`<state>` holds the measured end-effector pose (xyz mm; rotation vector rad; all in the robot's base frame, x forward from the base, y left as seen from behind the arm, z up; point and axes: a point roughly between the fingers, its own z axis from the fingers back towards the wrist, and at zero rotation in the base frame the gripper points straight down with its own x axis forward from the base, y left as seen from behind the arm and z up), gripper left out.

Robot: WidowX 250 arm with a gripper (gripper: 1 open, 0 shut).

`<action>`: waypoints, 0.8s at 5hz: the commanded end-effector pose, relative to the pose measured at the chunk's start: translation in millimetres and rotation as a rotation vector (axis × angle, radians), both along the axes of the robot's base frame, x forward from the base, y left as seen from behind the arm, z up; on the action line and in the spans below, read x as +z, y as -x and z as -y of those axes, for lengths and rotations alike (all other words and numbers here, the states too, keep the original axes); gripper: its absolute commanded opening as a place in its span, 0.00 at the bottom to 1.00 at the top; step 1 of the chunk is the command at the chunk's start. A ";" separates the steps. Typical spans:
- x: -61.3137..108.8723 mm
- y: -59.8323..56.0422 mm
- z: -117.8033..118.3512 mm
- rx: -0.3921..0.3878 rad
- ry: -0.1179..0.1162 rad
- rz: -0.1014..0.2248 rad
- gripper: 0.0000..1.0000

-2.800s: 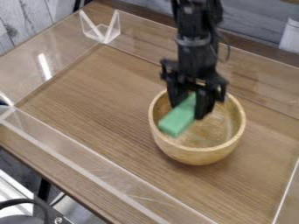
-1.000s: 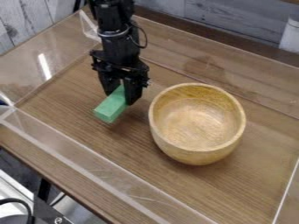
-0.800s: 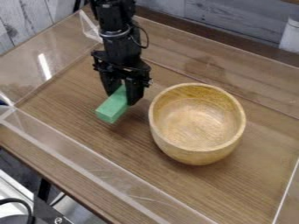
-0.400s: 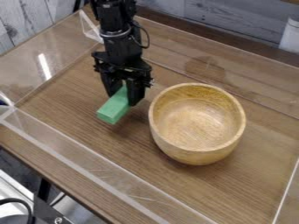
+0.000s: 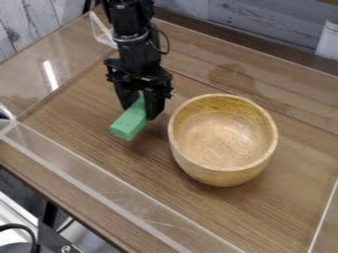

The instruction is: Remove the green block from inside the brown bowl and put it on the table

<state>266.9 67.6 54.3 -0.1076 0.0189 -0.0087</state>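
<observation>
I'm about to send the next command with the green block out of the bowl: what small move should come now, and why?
Probably lower the tool slightly, if any gap remains, then open it. It grips the green block beside the brown bowl, over the table; this view doesn't settle whether the block touches down.

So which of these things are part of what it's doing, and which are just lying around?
Part of the job:
- green block
- brown bowl
- table
- gripper

Just there:
- white object at the back right edge
- black cable at the lower left
</observation>
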 end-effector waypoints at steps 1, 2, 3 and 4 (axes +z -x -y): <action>20.0 -12.1 -0.3 -0.004 -0.019 0.073 0.00; 15.4 -9.8 -11.4 0.014 -0.029 0.069 0.00; 11.8 -7.2 -21.2 0.030 -0.037 0.064 0.00; 8.6 -4.7 -29.5 0.044 -0.043 0.060 0.00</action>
